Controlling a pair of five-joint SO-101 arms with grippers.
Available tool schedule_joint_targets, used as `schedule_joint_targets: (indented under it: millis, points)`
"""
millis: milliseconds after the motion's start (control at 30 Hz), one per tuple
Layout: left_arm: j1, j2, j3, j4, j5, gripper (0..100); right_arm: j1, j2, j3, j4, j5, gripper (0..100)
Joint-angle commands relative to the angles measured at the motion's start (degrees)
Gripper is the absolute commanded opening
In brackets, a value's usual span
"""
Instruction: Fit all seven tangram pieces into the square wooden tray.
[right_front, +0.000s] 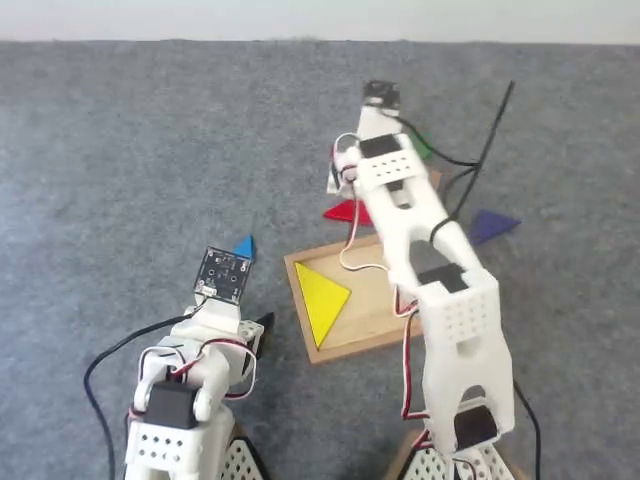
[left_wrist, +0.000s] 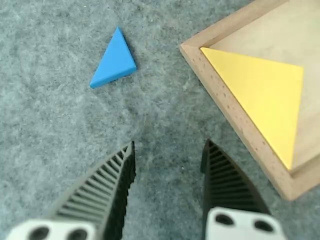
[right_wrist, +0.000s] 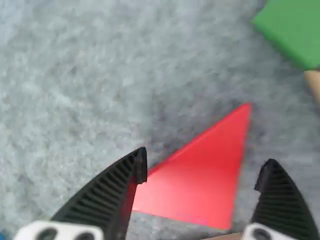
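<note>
One of seven pieces is in place, so the job looks barely begun. Six remain by that count, and five loose ones can be counted. From the left:

- One small blue triangle lies on the grey felt table.
- The left gripper hangs between it and the square wooden tray, jaws spread wide and empty.
- One large yellow triangle lies flat in the tray against its left wall.
- One red triangle lies just past the tray's far edge. The right gripper straddles it, wide apart and gripping nothing.
- One green piece and one tan piece lie on the felt.
- One dark violet piece lies on the felt.
</note>
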Motion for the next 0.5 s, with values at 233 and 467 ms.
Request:
schedule_joint_targets:
  millis: [233,467]
  points:
    - [0.3,-0.4,-0.4,-0.3,-0.1,21,-1.2,3.4,-3.9,8.5,-1.1,35.1]
    - [0.3,-0.4,-0.4,-0.3,-0.1,21,2.7,2.8,-3.9,14.2,-0.8,10.8]
